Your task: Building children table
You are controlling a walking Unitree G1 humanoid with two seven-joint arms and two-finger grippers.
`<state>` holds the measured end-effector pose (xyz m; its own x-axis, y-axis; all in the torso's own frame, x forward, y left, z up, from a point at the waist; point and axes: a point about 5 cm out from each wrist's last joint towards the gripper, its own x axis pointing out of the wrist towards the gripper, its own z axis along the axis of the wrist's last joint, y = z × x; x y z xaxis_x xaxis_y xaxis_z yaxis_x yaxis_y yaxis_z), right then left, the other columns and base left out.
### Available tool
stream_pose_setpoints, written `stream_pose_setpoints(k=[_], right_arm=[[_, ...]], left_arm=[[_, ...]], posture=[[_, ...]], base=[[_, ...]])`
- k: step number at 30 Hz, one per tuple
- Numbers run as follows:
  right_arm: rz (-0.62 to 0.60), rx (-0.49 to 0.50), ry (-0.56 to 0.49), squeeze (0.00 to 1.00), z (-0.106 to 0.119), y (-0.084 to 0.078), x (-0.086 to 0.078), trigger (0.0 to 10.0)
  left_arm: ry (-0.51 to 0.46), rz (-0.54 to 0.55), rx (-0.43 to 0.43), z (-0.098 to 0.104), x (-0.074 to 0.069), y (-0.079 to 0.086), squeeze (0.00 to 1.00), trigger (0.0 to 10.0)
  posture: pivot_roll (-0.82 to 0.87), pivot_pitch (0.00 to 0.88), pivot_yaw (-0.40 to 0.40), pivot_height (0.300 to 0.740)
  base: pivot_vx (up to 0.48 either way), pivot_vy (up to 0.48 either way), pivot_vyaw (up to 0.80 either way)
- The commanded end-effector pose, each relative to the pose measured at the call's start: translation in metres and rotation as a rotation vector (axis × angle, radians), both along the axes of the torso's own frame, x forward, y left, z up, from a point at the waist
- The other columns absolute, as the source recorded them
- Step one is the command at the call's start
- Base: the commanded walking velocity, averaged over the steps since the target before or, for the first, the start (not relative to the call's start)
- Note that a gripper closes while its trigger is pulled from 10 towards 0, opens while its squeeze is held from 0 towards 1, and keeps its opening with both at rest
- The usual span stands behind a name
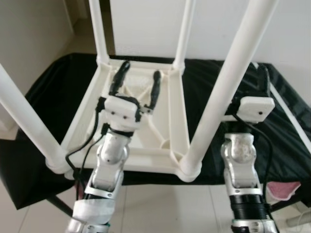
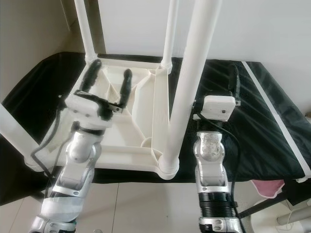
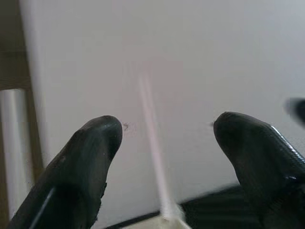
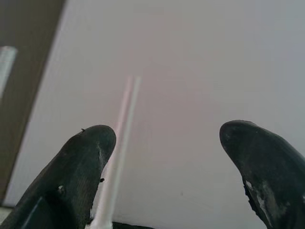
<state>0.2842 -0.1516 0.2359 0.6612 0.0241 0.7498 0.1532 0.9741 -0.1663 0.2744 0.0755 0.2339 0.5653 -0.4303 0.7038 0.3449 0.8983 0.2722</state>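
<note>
Plastic children's table (image 1: 146,121), upturned at frame centre on the black-draped surface (image 1: 286,131), was judged light, stiff, best gripped by a leg (image 1: 228,87), with left gripper (image 1: 135,85) and right gripper (image 4: 167,157) jaws released.

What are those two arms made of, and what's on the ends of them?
Each arm is a chain of silver metal segments with a black ribbed collar lower down and loose black cables along it. The left pincer and the right pincer each have two long, rounded black fingers on a white box-shaped wrist housing. The left arm's base carries white wrapping.
</note>
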Motion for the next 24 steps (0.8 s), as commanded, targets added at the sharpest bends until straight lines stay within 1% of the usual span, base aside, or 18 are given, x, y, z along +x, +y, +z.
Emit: stream_pose_setpoints(k=[1,2,3,6,19,22,23,24], right_arm=[[0.021,-0.043,0.036,0.00,-0.007,0.000,0.001,10.0],[0.024,-0.069,0.043,0.00,-0.009,-0.003,0.001,10.0],[0.024,-0.069,0.043,0.00,-0.009,-0.003,0.001,10.0],[0.033,-0.120,0.045,0.00,-0.007,-0.009,0.003,10.0],[0.055,-0.149,0.043,0.00,-0.006,-0.011,0.003,10.0],[0.054,-0.148,0.039,0.00,-0.005,-0.011,0.003,10.0],[0.048,-0.125,0.021,0.00,-0.002,-0.013,0.002,10.0],[0.048,-0.125,0.021,0.00,-0.002,-0.013,0.002,10.0]], left_arm=[[-0.007,-0.062,0.052,-0.003,-0.003,-0.003,0.00,10.0],[-0.004,-0.083,0.073,-0.005,-0.003,-0.002,0.00,10.0],[-0.004,-0.083,0.073,-0.005,-0.003,-0.002,0.00,10.0],[-0.022,-0.124,0.131,-0.005,-0.006,-0.001,0.00,10.0],[-0.017,-0.141,0.145,-0.005,-0.006,0.002,0.00,10.0],[-0.018,-0.141,0.149,-0.005,-0.005,0.003,0.00,10.0],[-0.014,-0.137,0.157,-0.006,-0.004,0.004,0.00,10.0],[-0.014,-0.137,0.157,-0.006,-0.004,0.004,0.00,10.0]], posture=[[0.04,0.024,-0.043,0.740],[0.04,0.025,-0.043,0.740],[0.04,0.025,-0.043,0.740],[0.04,0.024,-0.043,0.740],[0.04,0.026,-0.044,0.740],[0.04,0.025,-0.044,0.740],[0.04,0.028,-0.044,0.740],[0.04,0.028,-0.044,0.740]], base=[[0.000,0.000,0.00],[0.000,0.000,0.00],[0.000,0.000,0.00],[0.000,0.000,0.00],[0.000,0.000,0.00],[0.000,0.000,0.00],[0.000,0.000,0.00],[0.000,0.000,0.00]])
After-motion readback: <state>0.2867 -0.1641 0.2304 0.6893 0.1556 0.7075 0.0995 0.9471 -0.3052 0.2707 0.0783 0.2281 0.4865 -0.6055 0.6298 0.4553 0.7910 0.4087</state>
